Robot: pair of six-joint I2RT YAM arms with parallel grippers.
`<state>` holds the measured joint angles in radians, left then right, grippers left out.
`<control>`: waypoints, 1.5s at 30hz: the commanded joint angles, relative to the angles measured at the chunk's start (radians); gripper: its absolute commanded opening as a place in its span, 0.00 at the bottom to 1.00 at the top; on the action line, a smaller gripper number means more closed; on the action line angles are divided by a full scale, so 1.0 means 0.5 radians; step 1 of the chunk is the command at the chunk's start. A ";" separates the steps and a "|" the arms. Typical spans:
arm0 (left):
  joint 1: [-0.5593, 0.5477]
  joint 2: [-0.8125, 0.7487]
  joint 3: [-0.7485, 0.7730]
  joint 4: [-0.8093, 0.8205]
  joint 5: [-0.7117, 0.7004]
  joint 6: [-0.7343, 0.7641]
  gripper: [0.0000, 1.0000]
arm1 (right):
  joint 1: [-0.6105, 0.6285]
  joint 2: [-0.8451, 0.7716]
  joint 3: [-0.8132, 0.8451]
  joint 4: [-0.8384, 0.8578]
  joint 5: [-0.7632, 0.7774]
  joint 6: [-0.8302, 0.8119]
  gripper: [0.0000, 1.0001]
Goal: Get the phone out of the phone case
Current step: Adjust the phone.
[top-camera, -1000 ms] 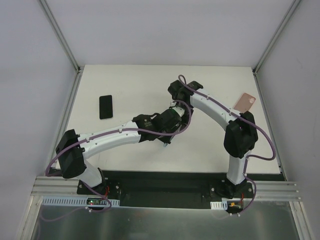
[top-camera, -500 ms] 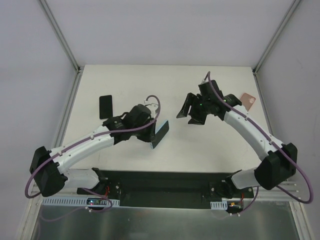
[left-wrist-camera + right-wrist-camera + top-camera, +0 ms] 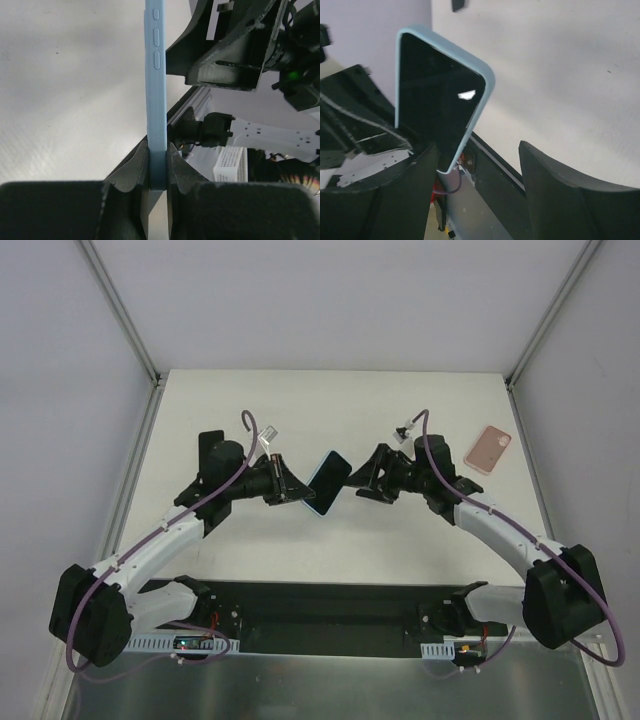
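A phone (image 3: 435,95) with a dark screen sits in a light blue phone case (image 3: 328,483), held up above the middle of the table. My left gripper (image 3: 298,490) is shut on the case's lower end; in the left wrist view the blue case (image 3: 156,95) stands edge-on, pinched between both fingers (image 3: 134,167). My right gripper (image 3: 366,478) is open just right of the phone, facing its screen. In the right wrist view the phone's lower corner hangs beside the left finger (image 3: 405,195), and the space between the open jaws holds nothing.
A pink phone case (image 3: 488,448) lies at the table's right edge. A black phone (image 3: 209,444) lies at the left, partly under my left arm. The arm bases and a metal rail (image 3: 330,625) run along the near edge.
The left arm raised and turned the blue-cased phone. The right gripper opened, rose a little and turned to face the phone's screen.
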<state>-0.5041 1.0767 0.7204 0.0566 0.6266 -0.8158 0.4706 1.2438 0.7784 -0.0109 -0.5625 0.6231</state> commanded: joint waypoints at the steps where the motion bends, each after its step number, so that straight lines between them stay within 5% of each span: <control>1: 0.079 -0.043 -0.125 0.874 0.354 -0.546 0.00 | -0.005 -0.067 -0.044 0.760 -0.200 0.257 0.68; 6: 0.094 0.025 -0.201 1.263 0.394 -0.825 0.00 | 0.004 0.022 -0.035 0.936 -0.295 0.373 0.65; 14: 0.161 0.138 -0.306 1.822 0.385 -1.227 0.00 | 0.007 0.157 -0.164 1.669 -0.381 0.809 0.51; 22: 0.161 0.169 -0.293 1.820 0.419 -1.219 0.00 | 0.010 0.206 -0.097 1.731 -0.400 0.837 0.03; 27: 0.165 0.105 -0.239 1.484 0.450 -1.004 0.00 | 0.010 0.191 0.032 1.359 -0.391 0.690 0.02; 31: 0.165 -0.036 -0.113 0.833 0.364 -0.621 0.23 | 0.031 0.093 0.265 0.566 -0.265 0.215 0.01; 35: 0.177 -0.141 -0.017 0.507 0.342 -0.351 0.71 | 0.044 0.043 0.354 0.387 -0.286 0.045 0.01; 39: 0.250 -0.141 0.004 0.519 0.419 -0.344 0.85 | 0.047 0.089 0.394 0.405 -0.470 -0.007 0.01; 45: 0.321 -0.058 -0.005 0.776 0.615 -0.458 0.86 | 0.047 0.096 0.370 0.537 -0.765 -0.013 0.01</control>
<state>-0.3515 1.0302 0.6846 0.3569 0.8448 -1.0466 0.4942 1.3102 0.9272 0.1814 -0.8093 0.6525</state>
